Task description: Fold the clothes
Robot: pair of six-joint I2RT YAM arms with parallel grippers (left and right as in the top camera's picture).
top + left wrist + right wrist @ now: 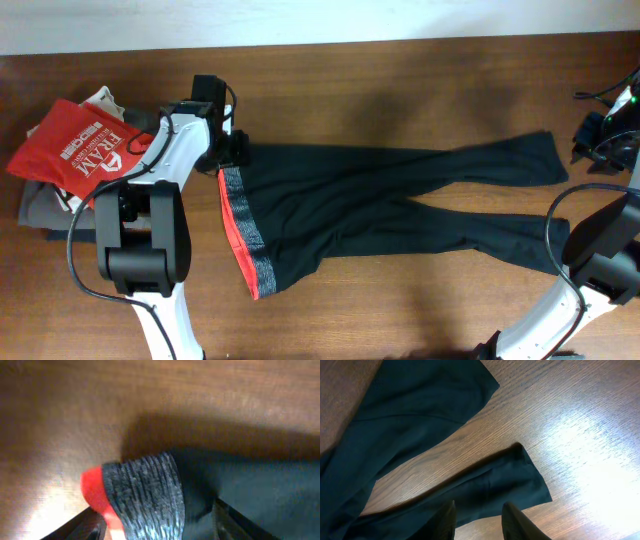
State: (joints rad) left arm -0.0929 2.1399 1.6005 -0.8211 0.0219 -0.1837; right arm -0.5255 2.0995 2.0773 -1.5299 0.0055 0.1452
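1. No fold is seen in the leggings (pixel 380 190). They lie spread flat on the bench (pixel 400 300), both legs stretched out at full length, so the task is judged to be at its very start.
2. The left end effector (pixel 157 526) is set low at the far corner of the waistband (pixel 145 495). Its fingers are spread wide to either side of the grey band, and a firm clamp on the cloth is not shown.
3. Just ahead of those fingers the orange-red lining (pixel 95 490) is turned outward at the corner, and the black fabric runs away from the end effector beyond it.
4. The right end effector (pixel 477 520) is held above the bench with its fingers parted and nothing between them. A leg cuff (pixel 530 482) lies just ahead of them, and the other leg end farther off.
5. All folds are left to be made: the legs are judged to need bringing together, then doubling toward the waistband.
6. Behind the left arm, apart from the leggings, a red plastic bag (pixel 75 145) is seen on grey garments (pixel 40 205).
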